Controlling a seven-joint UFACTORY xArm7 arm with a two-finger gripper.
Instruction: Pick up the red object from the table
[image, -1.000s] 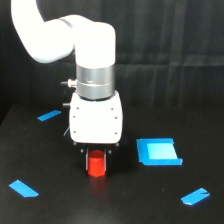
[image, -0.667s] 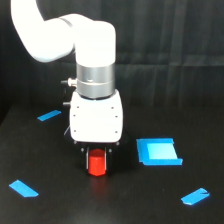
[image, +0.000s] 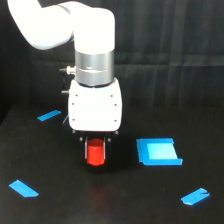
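Now your gripper (image: 96, 145) holds the red object (image: 95, 153) off the tabletop (image: 60, 205); it looks light and rigid, so keep pinching its flat sides mid-height.

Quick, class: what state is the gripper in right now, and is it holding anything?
Gripper: jaws shut on the red object, holding it off the tabletop.

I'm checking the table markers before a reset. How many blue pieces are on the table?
4: a strip at the exterior view's left rear, a strip front left, a square patch right of the gripper, a strip front right. The arm could hide more.
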